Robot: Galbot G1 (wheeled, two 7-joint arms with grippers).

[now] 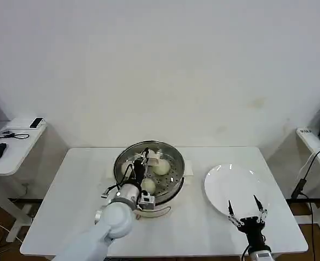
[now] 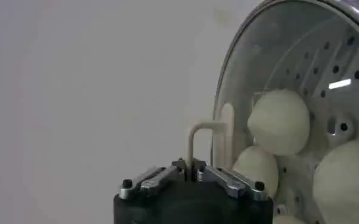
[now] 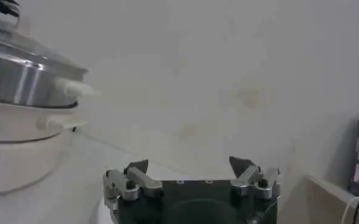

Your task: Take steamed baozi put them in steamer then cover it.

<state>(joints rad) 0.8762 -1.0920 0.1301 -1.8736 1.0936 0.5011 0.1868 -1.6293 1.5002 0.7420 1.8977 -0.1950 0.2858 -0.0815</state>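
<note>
I take the steamer [image 1: 149,173] as my landmark: it sits on its white base near the middle of the white worktop [image 1: 67,196], just in front of the plain pale wall that closes off the room behind it. My left hand [image 1: 145,158] is over the steamer, its fingers closed tight on the pale cream handle of the cover [image 2: 277,79]; in the left wrist view the handle's loop runs down between the pinched fingers [image 2: 147,180], and the clear glass lid rests on the steamer. Through the glass I see the steamed baozi [image 2: 279,122] lying on the perforated tray inside the steamer, three of them clearly, close together.

To the right of the steamer, near it but apart, a flat white plate [image 1: 230,187] lies on the worktop. My right hand [image 1: 248,208] waits at the plate's near edge, well away from the steamer, its fingers spread wide and holding nothing.

Far left of the steamer stands a small white side table [image 1: 13,142] with a dark mouse and a few small devices. Far right of it is another white desk [image 1: 314,142] with cables hanging down.
</note>
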